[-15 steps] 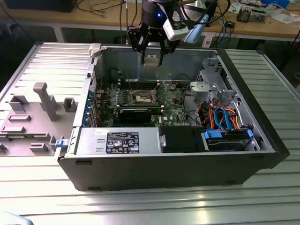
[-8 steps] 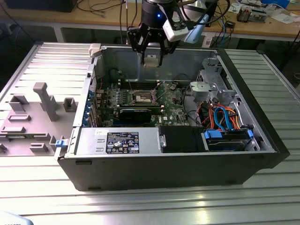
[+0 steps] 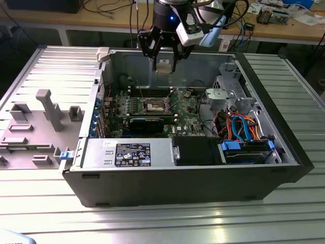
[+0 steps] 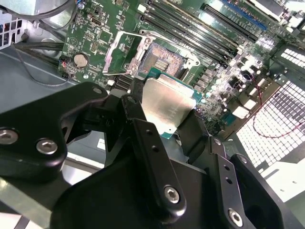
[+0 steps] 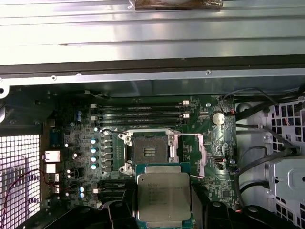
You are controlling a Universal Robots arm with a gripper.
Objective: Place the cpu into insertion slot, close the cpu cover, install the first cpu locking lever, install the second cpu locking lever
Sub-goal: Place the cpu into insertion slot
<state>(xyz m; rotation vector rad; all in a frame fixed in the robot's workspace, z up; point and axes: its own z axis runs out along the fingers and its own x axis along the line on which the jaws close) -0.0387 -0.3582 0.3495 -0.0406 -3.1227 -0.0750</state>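
Note:
My gripper (image 3: 163,60) hangs above the open computer case, shut on the cpu (image 3: 163,67), a small flat square chip with a dull silver top. Both wrist views show the cpu (image 5: 163,195) (image 4: 167,105) pinched by its edges between my black fingers (image 4: 143,129), well above the board. The insertion slot (image 5: 150,151) (image 4: 162,59) (image 3: 155,105) lies bare below, close to the chip's edge in the first wrist view. The cpu cover (image 5: 190,149) (image 4: 121,50), a thin silvery frame, stands swung open beside the slot.
Long memory slots (image 5: 143,112) run beside the socket. A black card (image 3: 146,122) crosses the board. A drive cage with orange and blue cables (image 3: 244,127) fills the exterior view's right. A labelled power supply (image 3: 132,154) sits at the front. The case walls (image 3: 127,63) surround the board.

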